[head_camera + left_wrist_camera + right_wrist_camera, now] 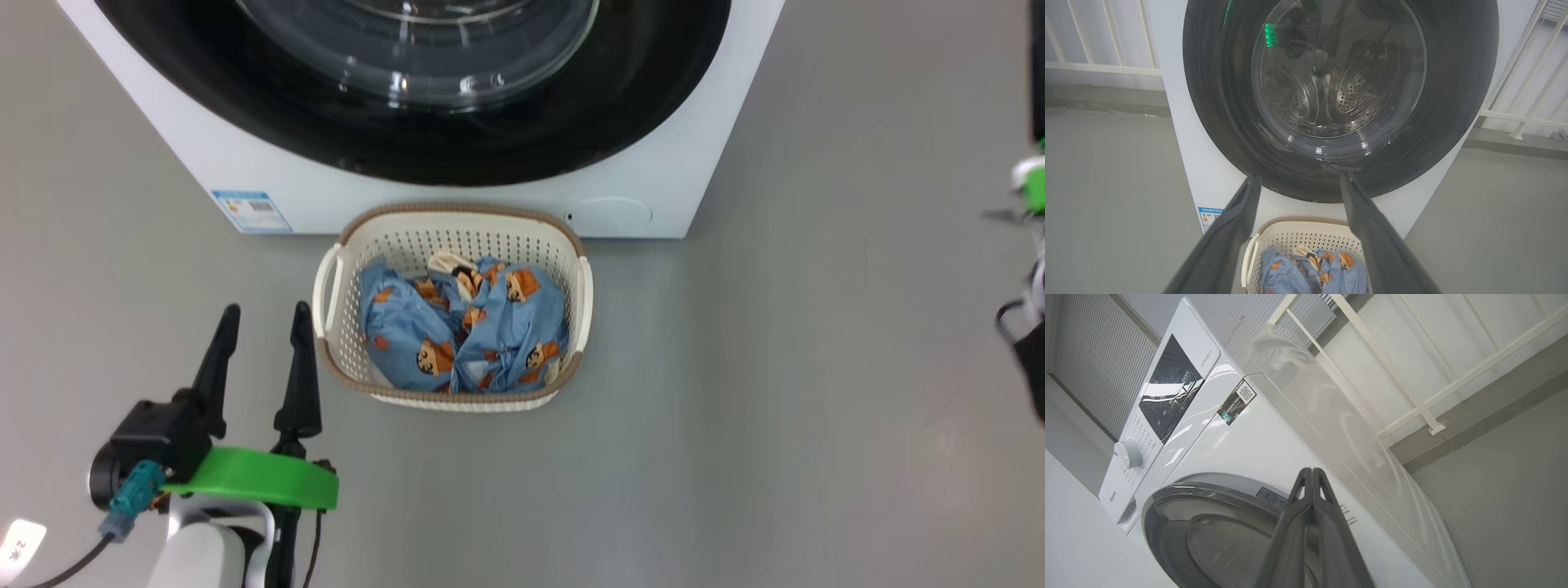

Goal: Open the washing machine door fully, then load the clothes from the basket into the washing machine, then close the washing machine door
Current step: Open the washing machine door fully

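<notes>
The washing machine [245,167] stands at the top of the head view, and the washing machine door [637,98], black-rimmed with a glass bowl, lies flush against its front. Just before it on the floor sits the basket [457,211], holding the clothes [490,335] in a crumpled blue heap. My left gripper [266,309] hovers left of the basket, open and empty. In the left wrist view its fingers [1237,220] frame the door [1453,102] above the basket [1290,230]. My right gripper [1312,473] is shut on nothing, close to the door's silver rim [1180,496].
Grey floor surrounds the machine and basket. A blue label [251,211] marks the machine's lower left front. A white railing [1106,67] runs behind the machine on both sides. The control panel and knob [1128,454] sit above the door. Part of my right arm [1030,184] shows at the right edge.
</notes>
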You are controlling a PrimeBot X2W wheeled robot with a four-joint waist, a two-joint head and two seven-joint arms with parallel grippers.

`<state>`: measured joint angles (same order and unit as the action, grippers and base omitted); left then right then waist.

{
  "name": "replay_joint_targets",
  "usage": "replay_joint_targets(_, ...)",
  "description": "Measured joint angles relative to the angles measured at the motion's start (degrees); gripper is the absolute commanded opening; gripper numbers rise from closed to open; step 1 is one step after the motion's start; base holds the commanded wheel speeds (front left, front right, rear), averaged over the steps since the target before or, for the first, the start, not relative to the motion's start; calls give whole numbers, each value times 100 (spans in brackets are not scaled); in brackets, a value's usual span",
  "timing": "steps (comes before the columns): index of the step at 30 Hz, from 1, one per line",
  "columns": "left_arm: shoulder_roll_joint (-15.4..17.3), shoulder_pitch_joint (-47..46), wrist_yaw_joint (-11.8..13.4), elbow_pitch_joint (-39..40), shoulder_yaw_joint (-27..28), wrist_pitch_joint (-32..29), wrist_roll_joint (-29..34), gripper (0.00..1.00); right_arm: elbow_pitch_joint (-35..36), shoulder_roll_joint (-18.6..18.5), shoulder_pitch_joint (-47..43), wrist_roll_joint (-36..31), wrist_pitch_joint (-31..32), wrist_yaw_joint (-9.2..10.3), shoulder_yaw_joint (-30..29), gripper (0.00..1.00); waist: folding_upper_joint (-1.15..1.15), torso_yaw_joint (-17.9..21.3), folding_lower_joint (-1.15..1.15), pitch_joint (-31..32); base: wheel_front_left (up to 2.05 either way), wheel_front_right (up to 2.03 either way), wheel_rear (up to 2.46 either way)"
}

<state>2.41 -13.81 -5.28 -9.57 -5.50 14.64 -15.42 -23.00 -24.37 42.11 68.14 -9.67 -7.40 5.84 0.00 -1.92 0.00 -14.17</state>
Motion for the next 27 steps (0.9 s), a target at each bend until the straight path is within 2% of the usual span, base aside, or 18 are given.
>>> replay_joint_targets(4,-13,-121,1,35,-35,-1,15,100,-358,-212,532,711,474,0,-19,0,0,-29,0,-217,0,0,0)
replay_joint_targets(8,-23,-210,1,109,-60,0,18,100,-743,-365,1040,1010,795,0,36,0,0,-61,0,-432,0,0,0)
replay_joint_targets(16,-33,-458,1,354,-107,0,59,100,-1235,-415,1776,1548,1610,0,276,0,0,-162,0,-841,0,0,0)
replay_joint_targets(21,-46,-565,35,401,-156,0,56,100,-1299,-375,2162,2201,2405,0,247,0,0,-249,0,-1102,0,0,0)
replay_joint_targets(27,-56,-651,135,408,-296,0,-32,100,-1434,-363,2604,2531,3197,0,246,0,0,-394,0,-1341,0,0,0)
